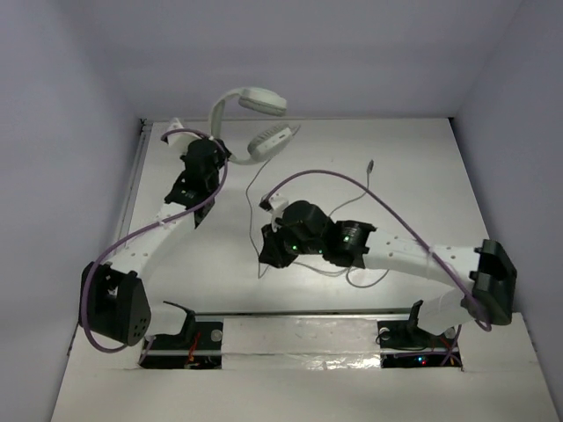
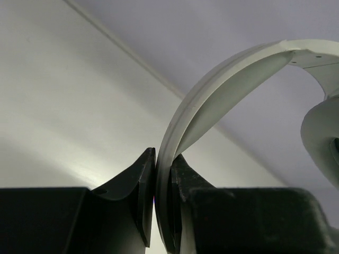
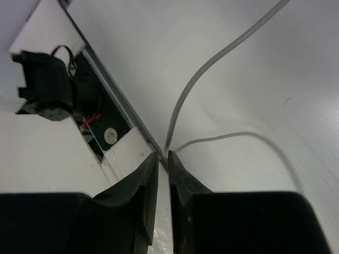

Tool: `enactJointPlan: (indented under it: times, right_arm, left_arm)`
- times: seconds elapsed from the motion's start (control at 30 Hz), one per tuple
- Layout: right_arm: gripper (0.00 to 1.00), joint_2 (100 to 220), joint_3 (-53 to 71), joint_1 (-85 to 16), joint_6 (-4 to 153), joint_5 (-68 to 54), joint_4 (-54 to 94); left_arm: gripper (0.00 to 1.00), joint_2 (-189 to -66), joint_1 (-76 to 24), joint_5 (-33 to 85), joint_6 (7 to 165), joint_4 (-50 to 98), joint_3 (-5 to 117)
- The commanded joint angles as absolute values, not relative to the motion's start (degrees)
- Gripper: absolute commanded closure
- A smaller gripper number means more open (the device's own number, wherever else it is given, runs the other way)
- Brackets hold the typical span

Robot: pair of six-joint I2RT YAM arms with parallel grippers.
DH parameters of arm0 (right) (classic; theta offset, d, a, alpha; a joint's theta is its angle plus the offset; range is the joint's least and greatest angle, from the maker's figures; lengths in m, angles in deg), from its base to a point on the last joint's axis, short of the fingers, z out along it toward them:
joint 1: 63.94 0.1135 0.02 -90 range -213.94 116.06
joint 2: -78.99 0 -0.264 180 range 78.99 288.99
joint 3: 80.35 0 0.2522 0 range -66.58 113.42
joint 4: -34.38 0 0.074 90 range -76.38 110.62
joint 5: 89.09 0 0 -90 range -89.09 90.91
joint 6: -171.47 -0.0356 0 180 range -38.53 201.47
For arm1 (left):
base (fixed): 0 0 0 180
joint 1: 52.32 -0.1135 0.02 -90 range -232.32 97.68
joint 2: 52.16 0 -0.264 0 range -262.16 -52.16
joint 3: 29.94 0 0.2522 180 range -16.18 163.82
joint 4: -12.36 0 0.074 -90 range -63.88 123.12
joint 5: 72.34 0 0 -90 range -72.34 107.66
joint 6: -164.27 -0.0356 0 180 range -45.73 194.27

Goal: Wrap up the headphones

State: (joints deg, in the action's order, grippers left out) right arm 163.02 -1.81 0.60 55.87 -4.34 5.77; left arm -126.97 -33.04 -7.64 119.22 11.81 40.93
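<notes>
The white headphones [image 1: 255,114] are held up above the table's far left, with the headband [image 2: 222,79] arching up and one earcup [image 2: 320,132] at the right edge of the left wrist view. My left gripper [image 1: 214,148] [image 2: 163,153] is shut on the headband's lower end. The thin whitish cable [image 1: 250,186] hangs from the earcups and runs down to my right gripper [image 1: 266,255] at the table's middle. My right gripper [image 3: 163,153] is shut on the cable [image 3: 190,87], and two strands meet at its tips. The plug [image 1: 371,164] lies on the table to the right.
Loose loops of cable [image 1: 365,281] lie beside the right arm's forearm. The walls of the enclosure stand close at the back and on both sides. The left arm's base [image 3: 45,87] and the open slots [image 1: 180,338] sit at the table's near edge.
</notes>
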Motion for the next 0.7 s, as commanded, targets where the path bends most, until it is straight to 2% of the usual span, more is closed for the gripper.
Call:
enactJointPlan:
  times: [0.0,0.27,0.37,0.4,0.47,0.5,0.57,0.67]
  right_arm:
    - [0.81,157.8,5.6,0.1,60.7,3.7,-3.6]
    - [0.82,159.2,19.3,-0.4,68.2,9.7,-11.9]
    - [0.86,159.1,21.5,-1.4,67.5,15.1,-13.9]
    - [0.9,157.4,18.1,-1.4,66.3,18.2,-11.2]
    - [0.9,152.0,10.6,-2.5,63.0,18.5,-5.2]
    - [0.91,146.2,5.4,-3.1,61.9,17.4,-1.3]
    - [0.94,141.4,2.9,-3.7,60.3,16.6,0.8]
    - [0.95,135.8,-2.1,-4.3,61.3,15.1,4.0]
  left_arm:
    - [1.0,-127.3,-29.2,-13.8,115.6,3.8,39.3]
    - [1.0,-128.5,-21.7,-9.4,109.7,2.4,34.0]
    - [1.0,-126.9,-21.1,-8.7,109.8,4.3,32.6]
    - [1.0,-124.9,-21.1,-9.6,110.0,4.5,32.7]
    - [1.0,-122.4,-22.0,-10.2,109.5,4.7,34.3]
    - [1.0,-121.4,-23.1,-8.4,108.7,6.2,39.1]
    - [1.0,-122.2,-27.7,-4.9,108.6,13.0,45.9]
    - [1.0,-122.8,-30.9,0.9,108.5,15.6,55.2]
